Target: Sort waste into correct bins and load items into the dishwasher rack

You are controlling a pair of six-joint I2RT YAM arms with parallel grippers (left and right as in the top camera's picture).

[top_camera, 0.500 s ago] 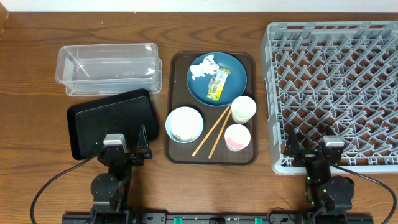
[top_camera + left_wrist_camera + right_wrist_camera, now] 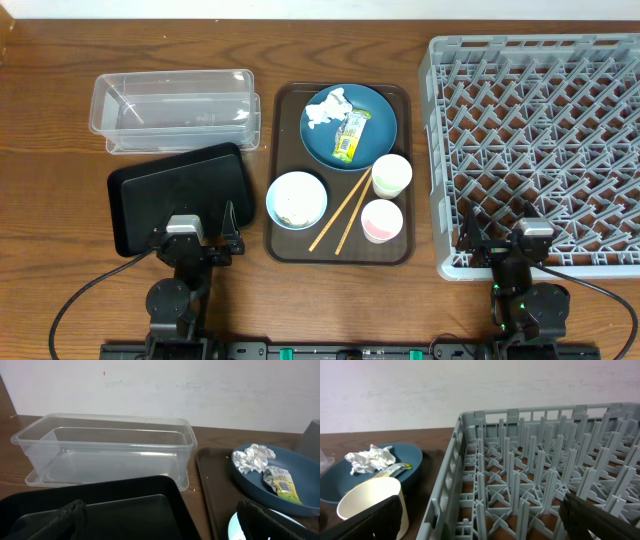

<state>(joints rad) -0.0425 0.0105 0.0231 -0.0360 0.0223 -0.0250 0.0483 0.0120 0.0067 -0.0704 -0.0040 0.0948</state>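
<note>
Your round blue plate [image 2: 381,124] holds crumpled foil [image 2: 325,108] and a glossy wrapper [image 2: 350,136]; the pale bowl [image 2: 312,188], rice scraps [image 2: 291,212]. The clear tub [image 2: 170,108] and matte black tray [image 2: 180,185] lie left, the pegged grey rack [image 2: 540,130] right. Fingers apart on left gripper [image 2: 193,232] and right gripper [image 2: 503,232]

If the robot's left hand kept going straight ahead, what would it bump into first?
Probably the white wall beyond the clear tub. The left hand sits open above the near edge of the black tray and looks high enough to skim over it, though height is hard to judge.
</note>
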